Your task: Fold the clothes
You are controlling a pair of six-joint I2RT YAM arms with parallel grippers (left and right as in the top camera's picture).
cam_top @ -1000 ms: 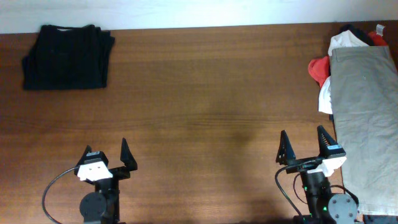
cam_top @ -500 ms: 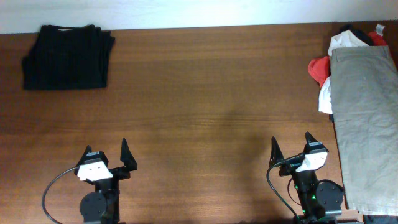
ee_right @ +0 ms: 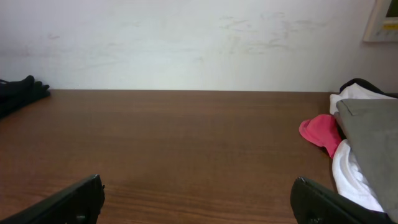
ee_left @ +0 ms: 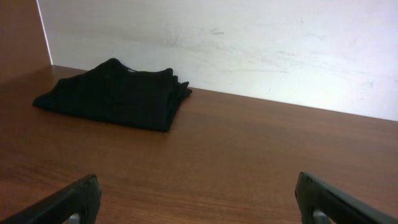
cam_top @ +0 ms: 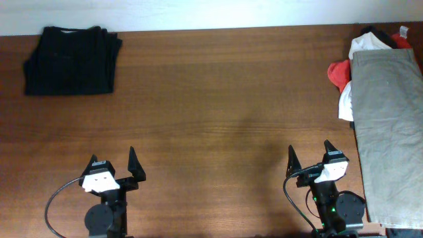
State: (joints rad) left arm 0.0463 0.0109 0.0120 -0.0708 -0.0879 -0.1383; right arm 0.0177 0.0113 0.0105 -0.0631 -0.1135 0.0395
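A black garment [cam_top: 70, 61] lies folded at the table's far left corner; it also shows in the left wrist view [ee_left: 115, 93]. A large grey-beige garment [cam_top: 390, 125] lies along the right edge, over red [cam_top: 339, 73] and white [cam_top: 362, 43] pieces; the right wrist view shows the red piece [ee_right: 321, 130] beside the grey cloth [ee_right: 373, 134]. My left gripper [cam_top: 112, 162] is open and empty at the near left. My right gripper [cam_top: 309, 157] is open and empty at the near right, just left of the grey-beige garment.
The brown wooden table [cam_top: 218, 112] ends at a white wall [ee_left: 249, 43] at the back. A cable [cam_top: 56, 198] loops beside the left arm's base.
My right gripper has moved left and a little nearer the front edge, away from the grey-beige garment, then stopped. The left arm and the clothes have not moved.
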